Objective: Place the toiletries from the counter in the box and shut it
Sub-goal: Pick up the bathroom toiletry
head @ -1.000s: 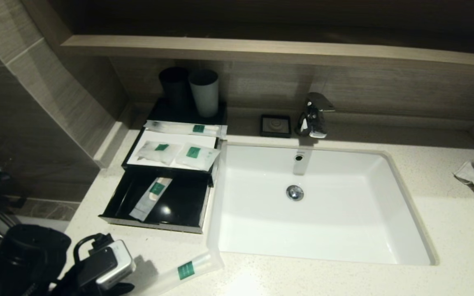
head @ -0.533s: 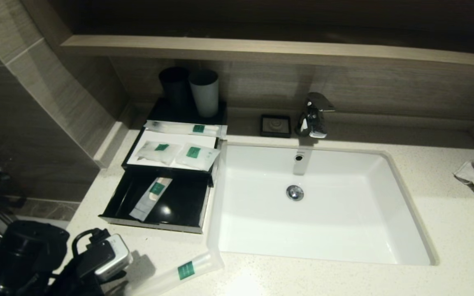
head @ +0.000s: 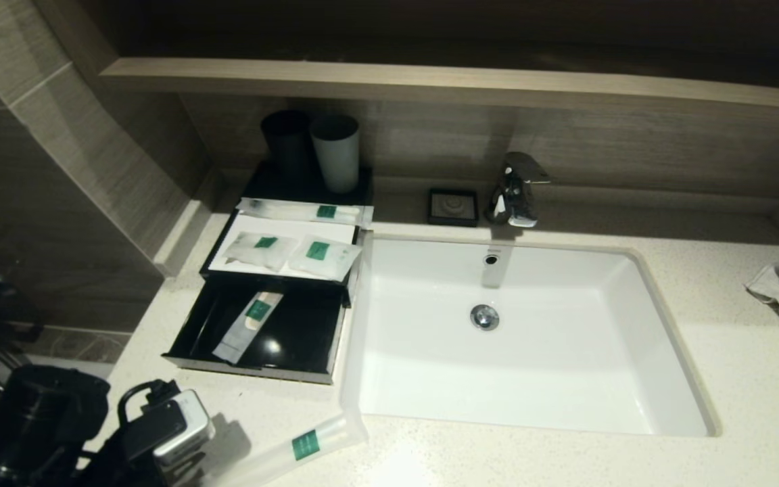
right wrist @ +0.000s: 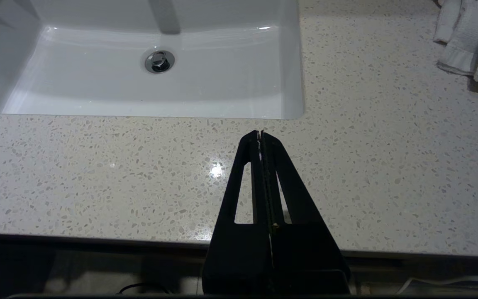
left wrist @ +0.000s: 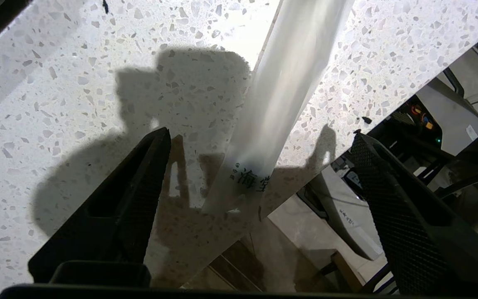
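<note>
Speckled off-white counter (head: 633, 446) surrounds a white sink basin (head: 531, 406), with the box (head: 274, 297) at the basin's left side, drawer pulled open toward the front edge. One slim packet lies in the drawer (head: 246, 327); two pouches (head: 291, 253) and another slim packet (head: 305, 212) rest on the box's white top. The remaining packet (head: 298, 446) lies on the counter at the front edge, near the basin's front-left corner, one end just short of that edge.

The left gripper (left wrist: 259, 170) hovers over this end, fingers spread wide, one on each side, neither touching. The packet's long axis runs between them, away from the gripper toward the basin corner. Closing should pinch it across its width.

The right gripper (right wrist: 260, 135), pressed together, sits parked over the front edge, well apart.
</note>
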You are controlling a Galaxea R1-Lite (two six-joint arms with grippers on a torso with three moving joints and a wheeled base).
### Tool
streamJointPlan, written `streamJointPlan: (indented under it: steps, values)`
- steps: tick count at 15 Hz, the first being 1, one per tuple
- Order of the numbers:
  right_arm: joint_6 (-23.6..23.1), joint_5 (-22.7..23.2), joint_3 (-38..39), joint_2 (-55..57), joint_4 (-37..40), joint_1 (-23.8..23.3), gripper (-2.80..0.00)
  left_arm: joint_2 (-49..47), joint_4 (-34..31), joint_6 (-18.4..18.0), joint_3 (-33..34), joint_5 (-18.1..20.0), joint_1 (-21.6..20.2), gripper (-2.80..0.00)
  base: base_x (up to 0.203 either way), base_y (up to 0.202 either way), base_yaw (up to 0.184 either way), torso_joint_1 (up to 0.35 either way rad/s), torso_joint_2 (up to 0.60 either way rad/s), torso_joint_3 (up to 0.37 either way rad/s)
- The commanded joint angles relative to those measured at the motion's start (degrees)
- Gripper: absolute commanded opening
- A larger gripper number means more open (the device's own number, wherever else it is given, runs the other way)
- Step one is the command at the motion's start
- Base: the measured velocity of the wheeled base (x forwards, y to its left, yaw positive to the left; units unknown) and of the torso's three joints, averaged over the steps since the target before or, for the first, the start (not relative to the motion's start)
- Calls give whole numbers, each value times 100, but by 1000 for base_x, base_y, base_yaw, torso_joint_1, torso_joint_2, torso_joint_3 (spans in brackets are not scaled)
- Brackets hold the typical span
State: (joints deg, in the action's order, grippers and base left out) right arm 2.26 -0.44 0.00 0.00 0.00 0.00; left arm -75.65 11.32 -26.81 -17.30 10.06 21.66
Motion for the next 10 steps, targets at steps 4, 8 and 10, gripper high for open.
streamJointPlan:
  steps: [4, 8, 10]
  values:
    - [3, 0, 0, 9, 0, 0, -280, -96, 368, -44, 286, -4, -13, 0, 0, 0, 0, 0, 0, 0]
    - [3, 0, 0, 9, 0, 0, -280, -214, 511, -35, 376, -5, -13, 0, 0, 0, 0, 0, 0, 0]
    - [3, 0, 0, 9, 0, 0, -280, -264, 571, -26, 392, -13, -13, 0, 0, 0, 0, 0, 0, 0]
